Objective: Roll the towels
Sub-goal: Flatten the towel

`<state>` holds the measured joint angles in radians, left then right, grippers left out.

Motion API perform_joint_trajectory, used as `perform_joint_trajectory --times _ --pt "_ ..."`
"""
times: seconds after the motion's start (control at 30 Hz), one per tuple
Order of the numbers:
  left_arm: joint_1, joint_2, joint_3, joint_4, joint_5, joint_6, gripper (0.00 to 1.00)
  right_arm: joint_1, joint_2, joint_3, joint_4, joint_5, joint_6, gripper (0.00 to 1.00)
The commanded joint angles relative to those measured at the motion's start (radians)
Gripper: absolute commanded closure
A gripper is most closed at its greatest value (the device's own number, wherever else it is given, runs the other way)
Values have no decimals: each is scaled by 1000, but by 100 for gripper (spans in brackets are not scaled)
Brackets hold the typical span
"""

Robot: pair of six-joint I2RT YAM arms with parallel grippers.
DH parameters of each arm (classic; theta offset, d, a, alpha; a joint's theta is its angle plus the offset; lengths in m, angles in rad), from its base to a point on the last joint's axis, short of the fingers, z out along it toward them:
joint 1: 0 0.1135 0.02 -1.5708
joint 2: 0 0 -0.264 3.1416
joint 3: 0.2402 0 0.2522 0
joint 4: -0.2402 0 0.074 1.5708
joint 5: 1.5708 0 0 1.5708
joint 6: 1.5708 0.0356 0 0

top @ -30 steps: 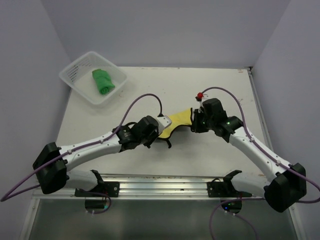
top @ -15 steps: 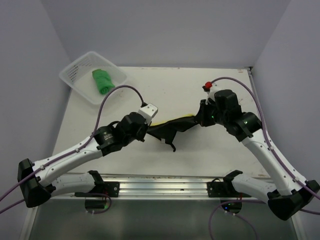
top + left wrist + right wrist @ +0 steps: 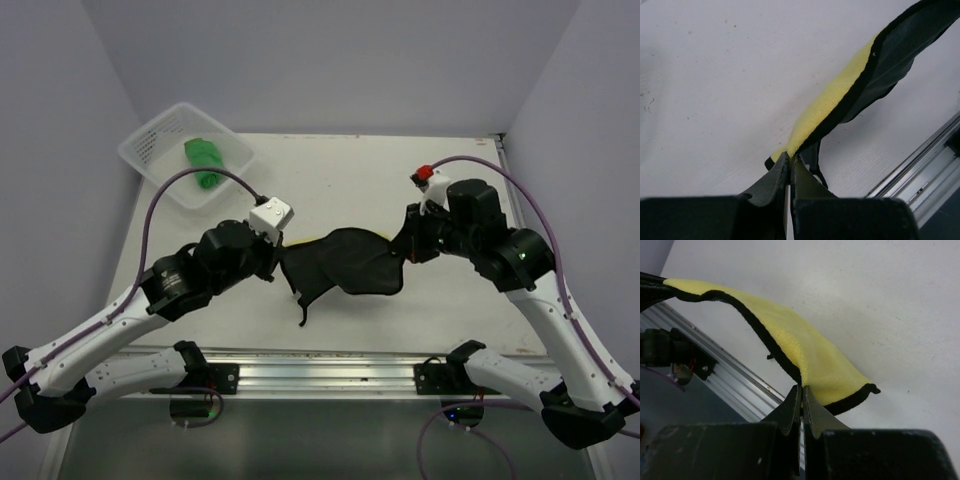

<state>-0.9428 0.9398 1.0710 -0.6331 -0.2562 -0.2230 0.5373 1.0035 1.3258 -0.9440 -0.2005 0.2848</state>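
Your left pincer (image 3: 790,158) and right pincer (image 3: 801,389) each pinch the yellow towel (image 3: 815,359); keep it taut, lower it level.

Pretty bare setup here: a plain white matte bench (image 3: 340,190) boxed in by smooth pale lilac-grey walls (image 3: 330,60) at the back and both sides. A silver aluminium rail (image 3: 320,368) runs along the near edge, with a dark greyish panel (image 3: 320,440) below it. Lighting's soft and even, only faint shadows. Few small specks on the bench top.
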Motion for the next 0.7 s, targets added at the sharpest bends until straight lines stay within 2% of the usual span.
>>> perform_joint_trajectory --times 0.0,0.2,0.37,0.5,0.67 --pt "4 -61 67 -37 87 10 100 9 -46 41 -47 -123 33 100" --pt "4 -75 174 -144 170 -7 100 10 -97 59 -71 -214 134 100" --pt "4 -82 254 -247 153 -50 100 9 -102 20 -75 -260 218 100" --pt "4 -40 265 -373 16 -49 100 10 -74 -30 -85 -168 203 100" --pt "4 23 166 -352 -86 -23 100 7 19 -60 -81 -8 163 100"
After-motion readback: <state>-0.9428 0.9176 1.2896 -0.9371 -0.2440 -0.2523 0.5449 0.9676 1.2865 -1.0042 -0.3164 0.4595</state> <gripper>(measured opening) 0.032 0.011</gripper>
